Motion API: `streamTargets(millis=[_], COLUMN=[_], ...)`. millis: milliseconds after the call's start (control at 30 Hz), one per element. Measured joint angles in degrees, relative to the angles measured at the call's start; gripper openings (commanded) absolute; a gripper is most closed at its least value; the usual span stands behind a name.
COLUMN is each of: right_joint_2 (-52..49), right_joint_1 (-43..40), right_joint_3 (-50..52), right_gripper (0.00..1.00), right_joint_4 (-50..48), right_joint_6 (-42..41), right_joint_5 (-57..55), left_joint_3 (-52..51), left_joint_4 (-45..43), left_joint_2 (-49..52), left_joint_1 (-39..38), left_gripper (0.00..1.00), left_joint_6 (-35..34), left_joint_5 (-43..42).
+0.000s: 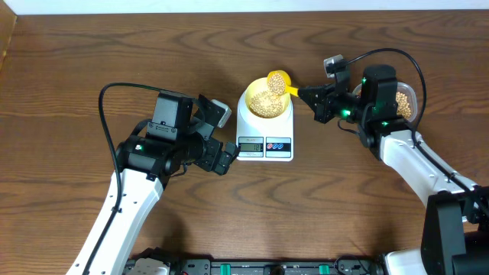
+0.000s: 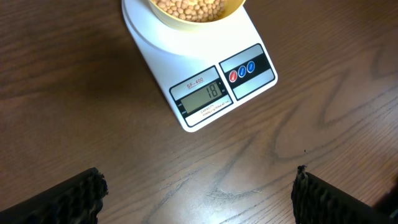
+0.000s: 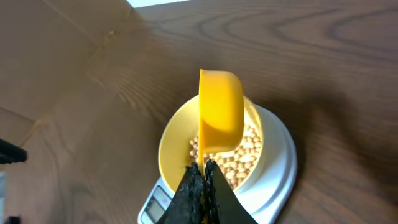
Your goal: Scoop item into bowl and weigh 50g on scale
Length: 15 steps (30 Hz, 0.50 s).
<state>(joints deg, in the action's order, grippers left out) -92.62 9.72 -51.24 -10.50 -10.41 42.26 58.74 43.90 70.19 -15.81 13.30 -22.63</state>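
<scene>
Quick status from my end. Left gripper (image 2: 199, 193) has its fingers wide apart with nothing between them, hanging over bare table. The scale (image 2: 205, 93) is just ahead of those fingers, not touching them. The bowl (image 1: 248, 98) sits on the scale with a decent layer of beans (image 2: 193, 6) in it. The display reads 18, so I'd call it roughly a third of the way to 50. Right gripper (image 3: 204, 174) has its fingers clamped on the handle of the scoop (image 3: 219, 115). The cup sticks out past the fingertips, tipped on its side over the bowl, and there are still beans in it. The tub (image 1: 403, 99) behind the right fingers has plenty of beans, so I'm guessing a few more scoops, smaller near the end.
</scene>
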Motion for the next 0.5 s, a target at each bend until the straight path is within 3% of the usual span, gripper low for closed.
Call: streamTargets(millis=[500], right_joint_2=[0.0], right_joint_1=[2.4], right_joint_3=[0.0], right_gripper=[0.01], right_joint_4=[0.4], right_joint_6=[9.9], right_joint_5=[-2.7], left_joint_3=[0.0], left_joint_4=[0.0], left_joint_2=[0.0], left_joint_1=[0.0], left_gripper=[0.98], left_joint_6=[0.0], left_joint_5=[0.0])
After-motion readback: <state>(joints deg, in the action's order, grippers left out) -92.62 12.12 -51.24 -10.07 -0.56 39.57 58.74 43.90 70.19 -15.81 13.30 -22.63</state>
